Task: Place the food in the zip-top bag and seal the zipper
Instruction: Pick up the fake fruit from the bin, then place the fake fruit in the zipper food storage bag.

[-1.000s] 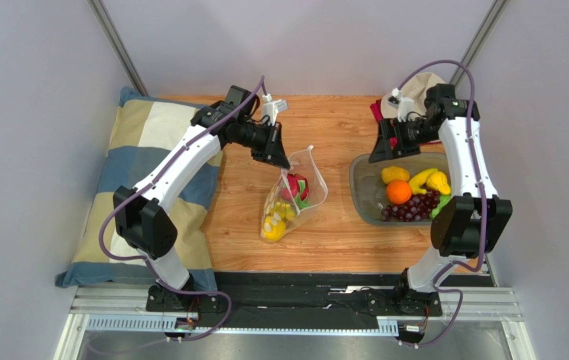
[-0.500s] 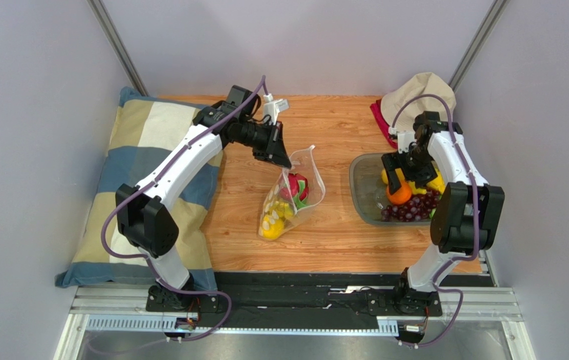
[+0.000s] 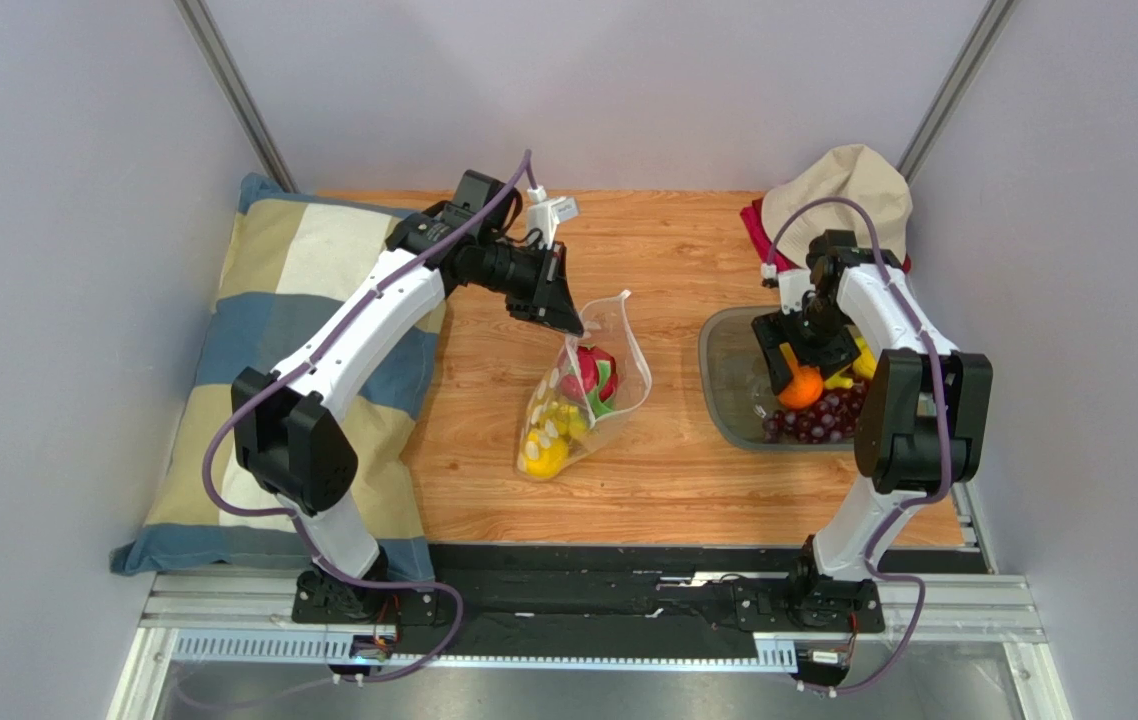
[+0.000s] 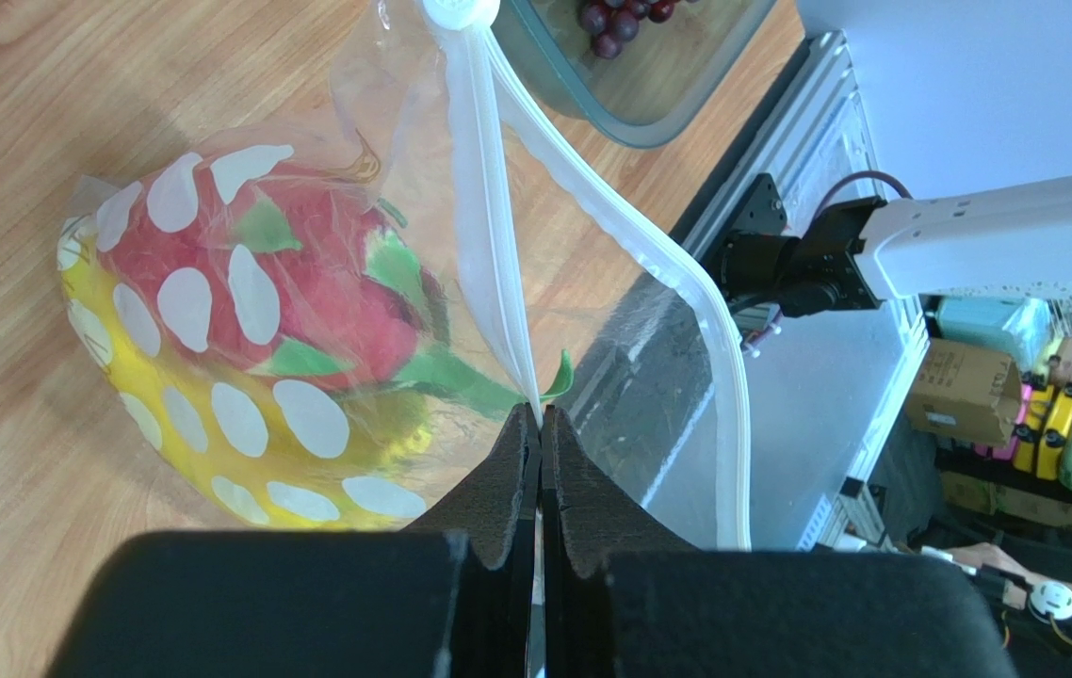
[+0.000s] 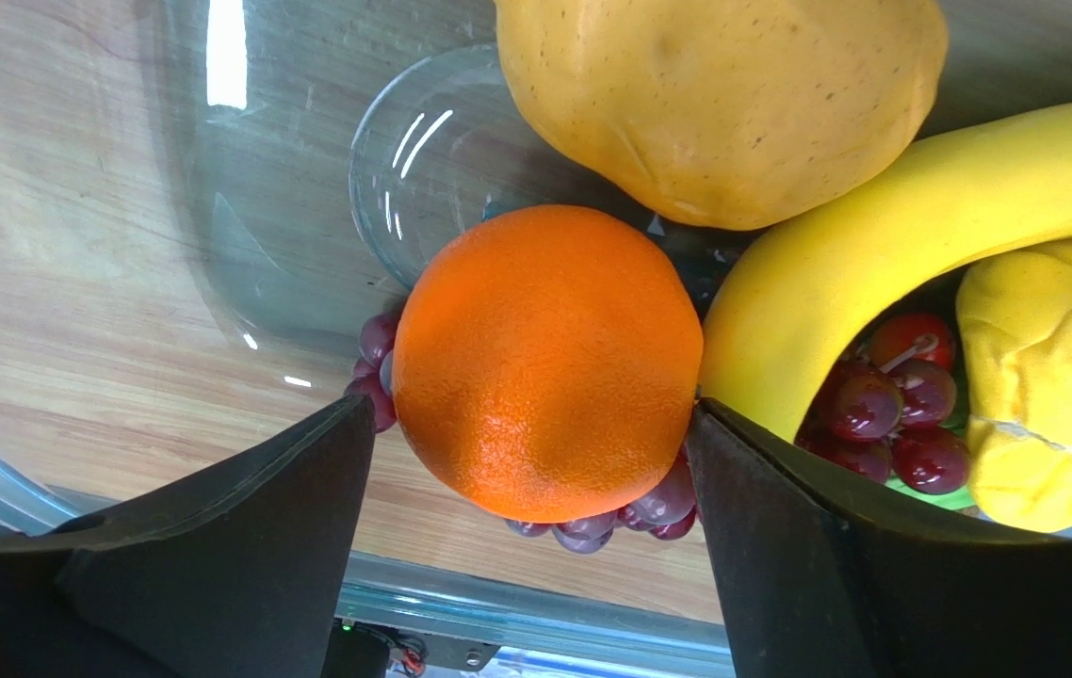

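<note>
The zip-top bag (image 3: 590,393) lies on the wooden table, mouth facing the back. It holds a pink dragon fruit (image 4: 315,283) and yellow fruit (image 4: 216,452). My left gripper (image 3: 557,318) is shut on one side of the zipper (image 4: 478,212) and holds the mouth open; its tips (image 4: 540,420) pinch the white strip. My right gripper (image 3: 801,368) is open and down in the grey tray (image 3: 722,375), its fingers either side of the orange (image 5: 549,360). A banana (image 5: 910,212), a yellow fruit (image 5: 719,85) and dark grapes (image 5: 896,410) lie around the orange.
A checked pillow (image 3: 290,330) lies along the table's left side. A beige hat (image 3: 838,188) and a red cloth (image 3: 753,225) sit behind the tray. The tray's clear rim (image 5: 103,466) is close under my right gripper's left finger.
My right gripper has swung from behind the tray and come down into it, ending astride the orange. My left gripper and the bag have stayed put.
</note>
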